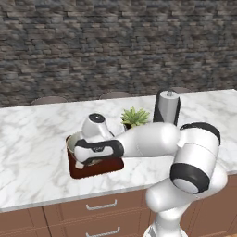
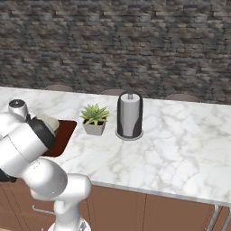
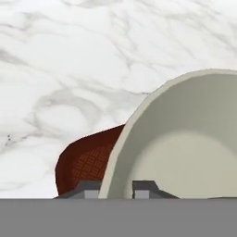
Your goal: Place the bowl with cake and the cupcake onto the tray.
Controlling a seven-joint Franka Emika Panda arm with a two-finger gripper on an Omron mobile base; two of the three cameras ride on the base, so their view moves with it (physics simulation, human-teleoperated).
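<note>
- Marble counter (image 1: 37,152) runs across the kitchen over brown drawer fronts, with a dark stone wall behind it.
- Nearest in the hand view, the gripper (image 3: 118,187) straddles the rim of the bowl with cake (image 3: 185,139): one finger tip sits outside the wall and one inside, so it appears to be pinching the rim, though the contact itself sits at the frame's edge.
- From this angle the bowl's inside looks plain pale grey; I cannot make out the cake piece.
- Under the bowl lies the tray (image 3: 81,164), its dark reddish-brown corner and cross-hatched floor showing beside the bowl's wall.
- In the left base view the bowl (image 1: 73,144) sits over the tray (image 1: 99,167), mostly hidden by the robot's wrist; whether it rests on the tray or hangs just above it I cannot tell.
- In the right base view the bowl's pale rim (image 2: 50,122) peeks past the arm, with the tray (image 2: 63,135) beneath.
- Farther along stand a small potted plant (image 2: 94,119) and a paper towel holder (image 2: 130,116), near each other and clear of the tray.
- Judged progress: the bowl is at or nearly at its place, needing release; the cupcake is left to do, and I cannot find it.
</note>
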